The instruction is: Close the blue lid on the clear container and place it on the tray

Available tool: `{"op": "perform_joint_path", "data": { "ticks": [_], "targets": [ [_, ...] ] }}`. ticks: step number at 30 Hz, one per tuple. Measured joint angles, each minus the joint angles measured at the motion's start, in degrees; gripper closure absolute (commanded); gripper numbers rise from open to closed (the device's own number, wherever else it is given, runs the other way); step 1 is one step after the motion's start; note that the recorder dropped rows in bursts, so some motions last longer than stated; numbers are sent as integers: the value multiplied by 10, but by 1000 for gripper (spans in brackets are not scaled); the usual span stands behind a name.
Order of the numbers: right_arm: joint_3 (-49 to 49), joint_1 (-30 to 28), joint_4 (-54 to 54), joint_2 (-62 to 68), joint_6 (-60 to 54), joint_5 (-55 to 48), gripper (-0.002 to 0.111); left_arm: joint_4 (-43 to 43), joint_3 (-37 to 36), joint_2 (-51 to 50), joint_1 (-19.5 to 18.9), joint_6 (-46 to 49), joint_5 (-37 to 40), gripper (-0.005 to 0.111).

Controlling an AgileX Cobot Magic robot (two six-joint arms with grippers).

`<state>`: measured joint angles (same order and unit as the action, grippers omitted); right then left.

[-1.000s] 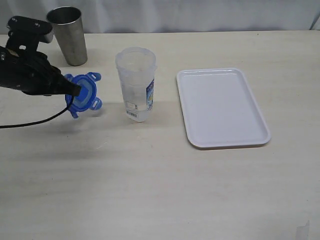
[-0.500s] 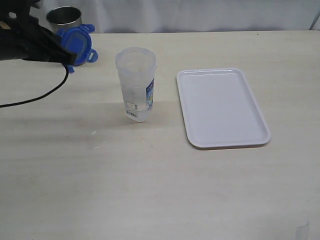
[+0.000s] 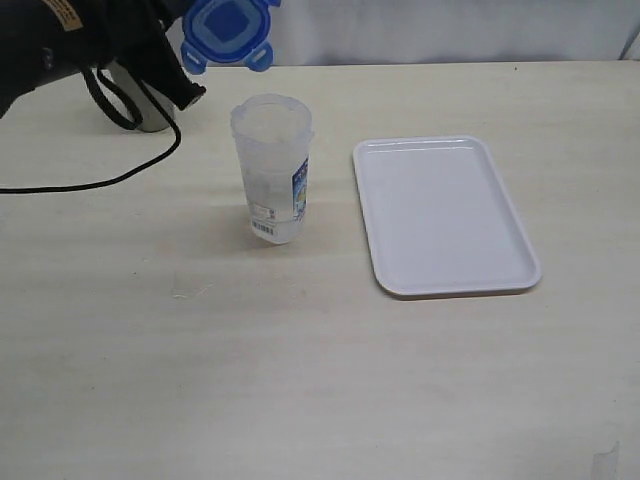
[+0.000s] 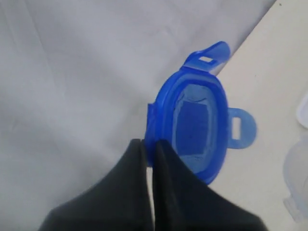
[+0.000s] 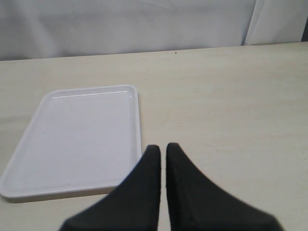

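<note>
- Since the left pincer (image 4: pixel 149 144) is clamped shut on only one rim edge of the blue lid (image 3: pixel 227 30), held in the air up and left of the clear container (image 3: pixel 272 170), the lid could pivot or slip in transit.
- Lid looks tilted on edge. Unless levelled, I'd expect it to land cocked on the container's mouth.
- Cable (image 3: pixel 100 185) hangs in the air from the left arm, left of the container: snag risk.
- Container stands upright, open and tall, so a sideways shove could tip it. Bare bench all round.
- Tray (image 3: pixel 445 215) lies right of the container, apart, with nothing on it.
- Right pincer (image 5: pixel 162 149) is shut on nothing, past the tray's side away from the container.
</note>
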<state>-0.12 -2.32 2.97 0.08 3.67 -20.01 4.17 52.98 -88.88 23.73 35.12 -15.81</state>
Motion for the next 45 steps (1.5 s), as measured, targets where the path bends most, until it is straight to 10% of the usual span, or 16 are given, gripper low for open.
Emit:
{"op": "perform_joint_path", "data": {
  "ticks": [23, 45],
  "targets": [
    [0, 0, 0, 0, 0, 0, 104, -24, 0, -65, 4, 350, -123, 107],
    [0, 0, 0, 0, 0, 0, 104, -424, 0, -65, 144, 729, -165, 107]
  ]
}}
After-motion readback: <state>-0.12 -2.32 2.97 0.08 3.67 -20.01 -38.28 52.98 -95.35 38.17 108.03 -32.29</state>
